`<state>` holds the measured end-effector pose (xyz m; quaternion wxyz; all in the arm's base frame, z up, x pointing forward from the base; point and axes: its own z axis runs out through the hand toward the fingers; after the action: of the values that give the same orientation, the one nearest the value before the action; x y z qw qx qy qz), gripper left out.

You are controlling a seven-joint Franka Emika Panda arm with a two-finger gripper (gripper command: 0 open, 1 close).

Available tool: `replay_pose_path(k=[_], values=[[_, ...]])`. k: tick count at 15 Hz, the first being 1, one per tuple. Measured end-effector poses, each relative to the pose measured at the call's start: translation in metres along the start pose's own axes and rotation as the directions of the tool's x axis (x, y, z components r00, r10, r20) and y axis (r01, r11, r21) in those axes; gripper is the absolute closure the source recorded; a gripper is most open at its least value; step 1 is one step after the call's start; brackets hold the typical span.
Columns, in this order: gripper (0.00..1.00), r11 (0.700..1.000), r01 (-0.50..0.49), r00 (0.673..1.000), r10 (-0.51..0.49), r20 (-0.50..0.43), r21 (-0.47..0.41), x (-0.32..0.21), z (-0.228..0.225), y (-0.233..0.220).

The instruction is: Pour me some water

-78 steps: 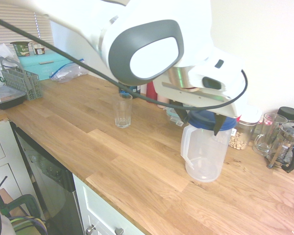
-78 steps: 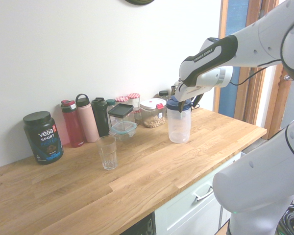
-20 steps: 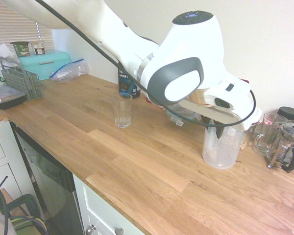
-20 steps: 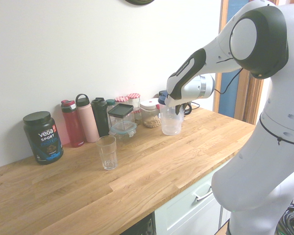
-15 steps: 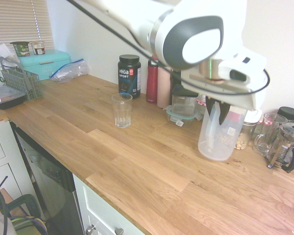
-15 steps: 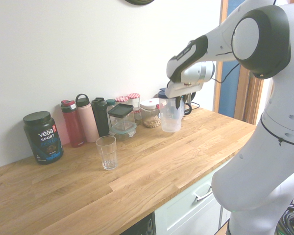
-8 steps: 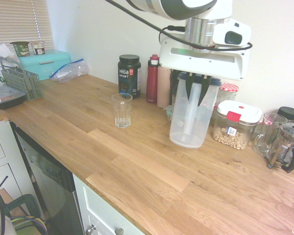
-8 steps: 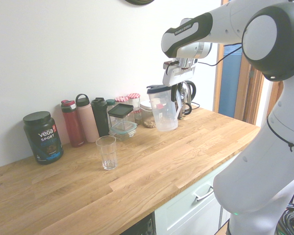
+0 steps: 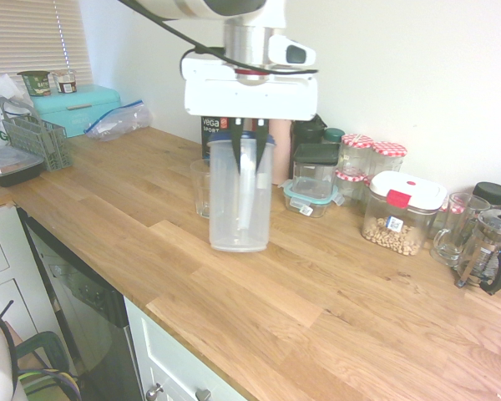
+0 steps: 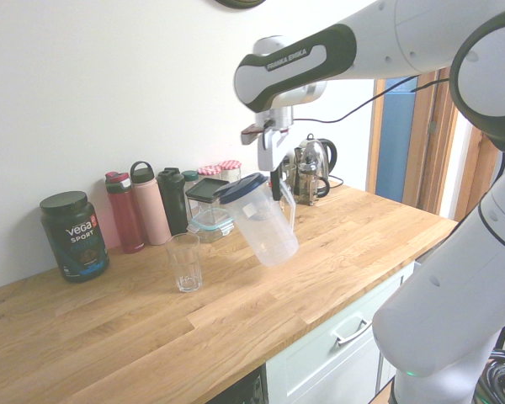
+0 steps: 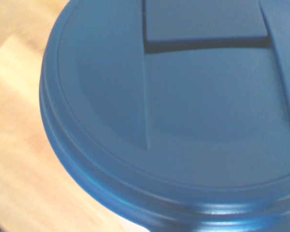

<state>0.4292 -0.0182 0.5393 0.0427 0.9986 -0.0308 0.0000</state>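
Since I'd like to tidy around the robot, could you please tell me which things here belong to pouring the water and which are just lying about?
For the job:
- pitcher with blue lid, tilted
- glass
- claw, at the pitcher's handle

Lying about:
- Vega tub
- pink bottle
- French press
- turquoise box

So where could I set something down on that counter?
The counter is bare between the white-lidded container and the front edge, and between the gray rack and glass. Bottles and jars crowd the wall.
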Motion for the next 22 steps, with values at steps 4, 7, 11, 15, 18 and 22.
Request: replay_pose_path(k=[4,7,11,15,18,22], values=[[1.0,0.968,0.203,0.979,-0.202,0.024,-0.148,0.004,0.004,-0.061],[1.0,0.905,0.311,0.949,-0.311,0.046,-0.29,0.019,0.003,-0.091],[1.0,0.872,0.327,0.943,-0.324,0.071,-0.364,0.052,-0.001,-0.111],[1.0,0.851,0.341,0.939,-0.328,0.103,-0.398,0.053,-0.016,-0.128],[1.0,0.833,0.349,0.935,-0.337,0.106,-0.429,0.053,-0.024,-0.133],[1.0,0.82,0.345,0.936,-0.334,0.109,-0.456,0.055,-0.019,-0.138]])
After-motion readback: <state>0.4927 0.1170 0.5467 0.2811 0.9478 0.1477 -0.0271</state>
